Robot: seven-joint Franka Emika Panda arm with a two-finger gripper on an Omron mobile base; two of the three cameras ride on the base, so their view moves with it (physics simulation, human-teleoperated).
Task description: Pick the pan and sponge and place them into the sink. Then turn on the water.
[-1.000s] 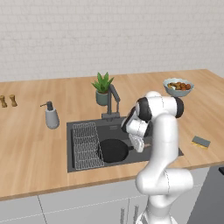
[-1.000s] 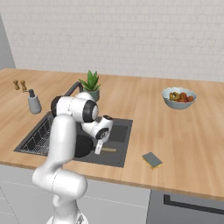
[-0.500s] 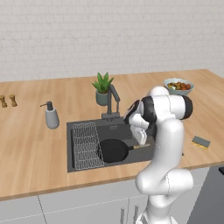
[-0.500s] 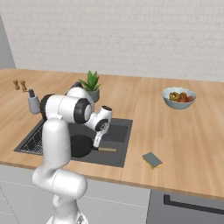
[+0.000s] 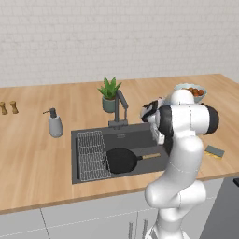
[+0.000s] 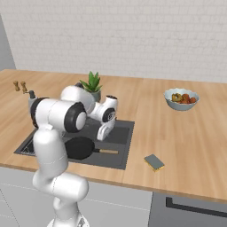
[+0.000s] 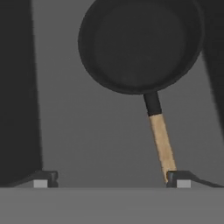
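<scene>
Pan (image 5: 122,159) is lying flat on the floor of the sink (image 5: 135,135) just beside the wire rack (image 5: 91,155), wooden handle pointing toward the arm's side, so that half of the placing looks done. The fingers (image 7: 47,177) are standing wide apart with nothing between them, gripper (image 7: 111,178) hovering over the handle end, one tip just beside the wood, reading as a release pose and not a grip. Sponge (image 6: 154,162) is sitting on the surface to the right of the sink, well apart from the hand, likely the next pick; faucet (image 5: 120,108) is showing no water running.
</scene>
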